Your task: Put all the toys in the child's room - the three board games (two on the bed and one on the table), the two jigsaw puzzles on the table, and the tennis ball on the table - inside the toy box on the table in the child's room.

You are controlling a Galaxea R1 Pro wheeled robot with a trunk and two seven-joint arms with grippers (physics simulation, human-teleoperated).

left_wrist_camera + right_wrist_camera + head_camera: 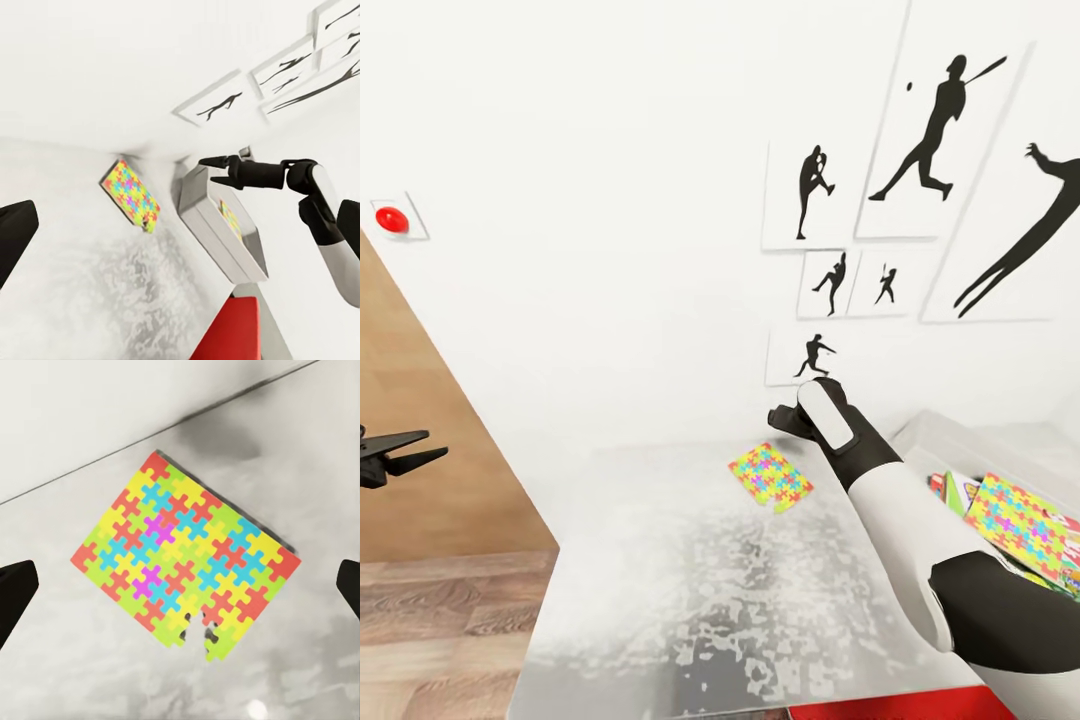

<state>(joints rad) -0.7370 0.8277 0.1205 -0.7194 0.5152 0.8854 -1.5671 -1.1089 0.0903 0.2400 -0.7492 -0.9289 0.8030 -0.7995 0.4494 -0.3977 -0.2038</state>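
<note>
Head view, left edge: my left gripper [420, 447], jaws parted, empty.
Centre: jigsaw puzzle [771, 476] flat on table [660, 560].
Right of centre: my right gripper [785, 418], wide open, empty; approach should stay centred.
Right edge: toy box [935, 430].

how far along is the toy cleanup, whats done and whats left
Done: one puzzle and at least one printed game box already lie in the toy box. In hand: nothing gripped; the right gripper hangs open above the other puzzle, flat on the table near the wall. Left: grasp that puzzle and drop it in. The left gripper idles off to the side. The remaining toys can't be checked here.
</note>
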